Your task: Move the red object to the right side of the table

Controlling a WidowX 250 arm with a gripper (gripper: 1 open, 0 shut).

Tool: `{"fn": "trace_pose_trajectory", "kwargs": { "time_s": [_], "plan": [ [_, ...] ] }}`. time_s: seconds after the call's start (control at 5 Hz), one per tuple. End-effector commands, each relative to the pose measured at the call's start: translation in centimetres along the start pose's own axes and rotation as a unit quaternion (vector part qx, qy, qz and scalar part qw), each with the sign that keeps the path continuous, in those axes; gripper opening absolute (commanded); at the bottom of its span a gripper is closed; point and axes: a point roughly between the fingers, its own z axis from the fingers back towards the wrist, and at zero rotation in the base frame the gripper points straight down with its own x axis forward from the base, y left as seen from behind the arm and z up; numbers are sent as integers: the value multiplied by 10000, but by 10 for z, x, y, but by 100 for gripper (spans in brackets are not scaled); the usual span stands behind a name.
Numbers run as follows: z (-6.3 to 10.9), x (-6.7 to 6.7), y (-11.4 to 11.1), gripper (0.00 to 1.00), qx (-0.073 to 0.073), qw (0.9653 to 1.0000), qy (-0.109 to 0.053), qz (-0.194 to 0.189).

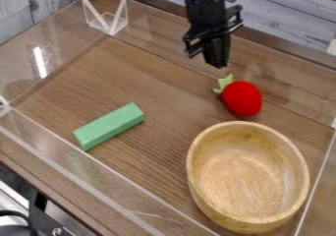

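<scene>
The red object (243, 98) is a small matte red toy fruit with a green leafy stem pointing left. It lies on the brown wood-grain table (157, 78) at the right, just above the wooden bowl. My black gripper (213, 59) hangs above and to the left of it, clear of the fruit. Its fingers are shut with nothing between them.
A round light wooden bowl (247, 174) sits at the front right. A green rectangular block (109, 125) lies at the front left. Low clear acrylic walls (39, 63) border the table, with a clear stand (105, 16) at the back left.
</scene>
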Motion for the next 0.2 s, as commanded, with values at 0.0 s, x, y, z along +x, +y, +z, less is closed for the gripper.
{"fn": "trace_pose_trajectory", "kwargs": {
  "time_s": [0.0],
  "plan": [
    [34, 4, -7, 0, -453, 9982, -306, 259]
  ]
}}
